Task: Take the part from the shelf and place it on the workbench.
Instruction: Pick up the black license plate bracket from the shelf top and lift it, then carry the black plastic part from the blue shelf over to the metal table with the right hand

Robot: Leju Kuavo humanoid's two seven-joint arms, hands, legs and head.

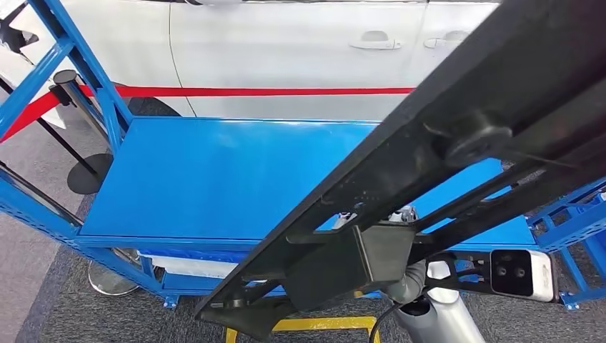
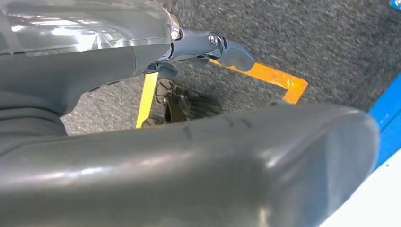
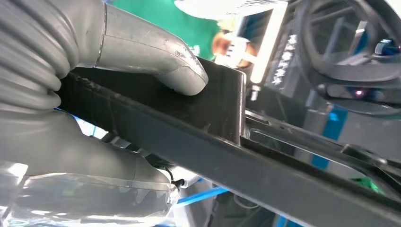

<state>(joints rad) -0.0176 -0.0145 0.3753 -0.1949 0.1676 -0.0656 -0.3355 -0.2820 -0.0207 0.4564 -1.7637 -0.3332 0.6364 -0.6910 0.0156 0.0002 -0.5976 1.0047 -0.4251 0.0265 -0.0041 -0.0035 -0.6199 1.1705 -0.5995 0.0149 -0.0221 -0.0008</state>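
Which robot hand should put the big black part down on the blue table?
Right. The right hand already grips the black part above the blue workbench. The left hand holds nothing and hangs low over the floor.

The head view looks forward and down from high on the robot onto the blue bench (image 1: 214,179), with the long black part (image 1: 429,143) crossing very close to the lens. The right wrist view sits right against that same part (image 3: 227,142), behind the right hand (image 3: 142,52). The left wrist view faces down at the carpet floor (image 2: 307,38).
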